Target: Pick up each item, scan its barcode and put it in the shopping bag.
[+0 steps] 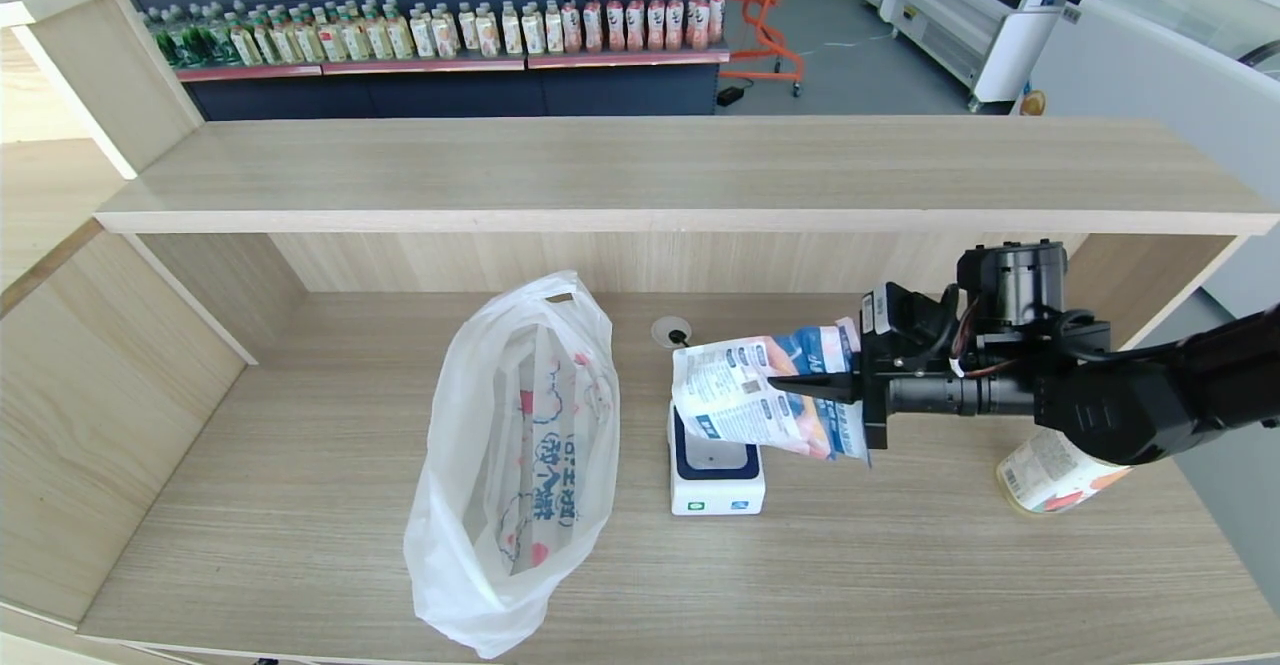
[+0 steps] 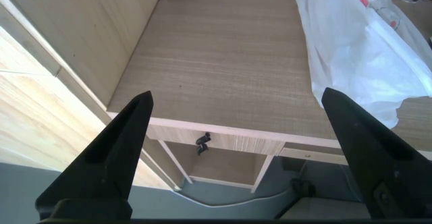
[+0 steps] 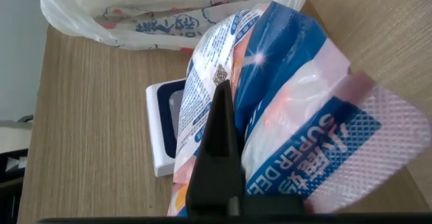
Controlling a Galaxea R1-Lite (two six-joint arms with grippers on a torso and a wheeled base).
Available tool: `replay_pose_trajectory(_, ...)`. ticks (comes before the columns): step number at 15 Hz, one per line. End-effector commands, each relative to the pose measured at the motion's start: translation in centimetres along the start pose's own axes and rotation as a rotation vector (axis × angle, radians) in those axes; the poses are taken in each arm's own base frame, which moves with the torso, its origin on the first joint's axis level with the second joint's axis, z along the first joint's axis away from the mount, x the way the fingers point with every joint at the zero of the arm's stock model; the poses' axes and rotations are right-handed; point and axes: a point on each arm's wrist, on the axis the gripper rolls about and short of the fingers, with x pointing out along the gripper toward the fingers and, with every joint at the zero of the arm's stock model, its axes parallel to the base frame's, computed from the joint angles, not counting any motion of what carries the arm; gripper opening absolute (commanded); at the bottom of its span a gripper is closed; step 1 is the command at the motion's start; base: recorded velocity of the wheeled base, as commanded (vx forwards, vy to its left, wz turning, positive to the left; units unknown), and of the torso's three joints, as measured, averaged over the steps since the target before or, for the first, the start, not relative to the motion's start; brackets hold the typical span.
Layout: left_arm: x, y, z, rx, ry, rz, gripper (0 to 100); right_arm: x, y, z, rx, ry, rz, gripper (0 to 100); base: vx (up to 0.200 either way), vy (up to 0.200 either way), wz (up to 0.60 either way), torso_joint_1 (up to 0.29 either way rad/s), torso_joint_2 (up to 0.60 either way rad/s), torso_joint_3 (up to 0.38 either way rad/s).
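My right gripper [image 1: 815, 385] is shut on a blue, white and pink snack packet [image 1: 765, 395], holding it just above the white barcode scanner [image 1: 716, 470] on the counter. In the right wrist view the snack packet [image 3: 270, 109] hangs over the scanner [image 3: 164, 136], with one dark finger [image 3: 219, 143] across its front. The white plastic shopping bag [image 1: 520, 455] lies open to the scanner's left and is empty. My left gripper [image 2: 236, 143] is open, hovering off the counter's front left corner near the bag [image 2: 364, 55].
A cylindrical can [image 1: 1045, 470] with a pale label stands on the counter under my right arm. A raised wooden ledge [image 1: 680, 175] runs along the back, side walls close the counter in, and a round cable port [image 1: 671, 331] sits behind the scanner.
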Motion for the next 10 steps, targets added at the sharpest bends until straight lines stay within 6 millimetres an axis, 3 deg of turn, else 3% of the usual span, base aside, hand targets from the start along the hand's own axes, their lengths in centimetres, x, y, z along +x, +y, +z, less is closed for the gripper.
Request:
replay_pose_trajectory(1, 0.0, 0.0, 0.0, 0.0, 0.0, 0.0, 100, -0.14, 0.04, 0.24, -0.007, 0.003, -0.007, 0, 0.0, 0.0, 0.0, 0.0, 0.0, 0.0)
replay_pose_trajectory(10, 0.0, 0.0, 0.0, 0.0, 0.0, 0.0, 100, -0.15, 0.16, 0.14, -0.012, 0.008, -0.008, 0, 0.0, 0.0, 0.0, 0.0, 0.0, 0.0)
